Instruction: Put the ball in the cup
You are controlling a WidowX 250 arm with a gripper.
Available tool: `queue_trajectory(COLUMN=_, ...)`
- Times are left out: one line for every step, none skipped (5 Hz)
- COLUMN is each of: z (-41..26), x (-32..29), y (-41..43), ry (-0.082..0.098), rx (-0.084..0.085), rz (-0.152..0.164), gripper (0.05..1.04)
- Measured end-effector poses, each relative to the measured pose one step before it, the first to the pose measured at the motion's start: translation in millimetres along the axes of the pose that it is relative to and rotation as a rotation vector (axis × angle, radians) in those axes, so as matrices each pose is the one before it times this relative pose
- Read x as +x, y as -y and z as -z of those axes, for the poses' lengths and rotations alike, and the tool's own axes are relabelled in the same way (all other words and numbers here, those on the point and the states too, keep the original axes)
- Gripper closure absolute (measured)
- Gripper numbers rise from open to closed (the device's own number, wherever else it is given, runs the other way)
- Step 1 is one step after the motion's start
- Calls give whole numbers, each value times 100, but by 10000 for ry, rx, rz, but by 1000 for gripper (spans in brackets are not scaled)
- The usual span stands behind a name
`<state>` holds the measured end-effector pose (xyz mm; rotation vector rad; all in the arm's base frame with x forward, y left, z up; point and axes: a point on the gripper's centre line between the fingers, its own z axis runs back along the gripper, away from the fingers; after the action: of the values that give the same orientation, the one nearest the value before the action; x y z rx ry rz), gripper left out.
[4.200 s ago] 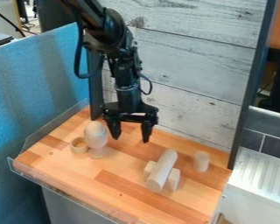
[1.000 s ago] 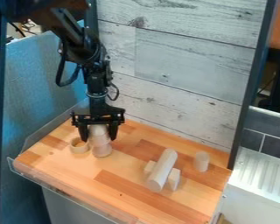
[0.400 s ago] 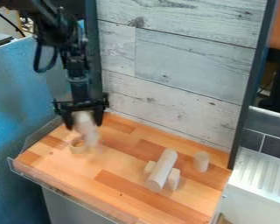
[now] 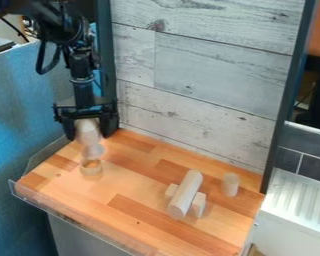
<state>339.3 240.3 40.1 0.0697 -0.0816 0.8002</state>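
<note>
Camera view put the claw over the counter, near its left edge, its fingers spread about as wide as the pale wooden piece they pinched. I couldn't tell which part was the ball. The piece hung close to the small cup, contact unclear. Good placing called for centring it over the rim, lowering it straight, then letting go gently, lest the cup tip.

Pale plank wall beside blue partition
</note>
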Motion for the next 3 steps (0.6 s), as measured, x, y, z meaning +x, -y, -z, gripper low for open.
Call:
queue_trajectory(z=601, x=198, y=-532, ry=8, rx=180, rz=-140, gripper=195)
queue_trajectory(z=207, x=481, y=-179, ry=313, rx=159, rz=-86, gripper=195)
queue_trajectory(z=940, x=-72, y=-181, ry=103, rx=176, rz=-58, gripper=195)
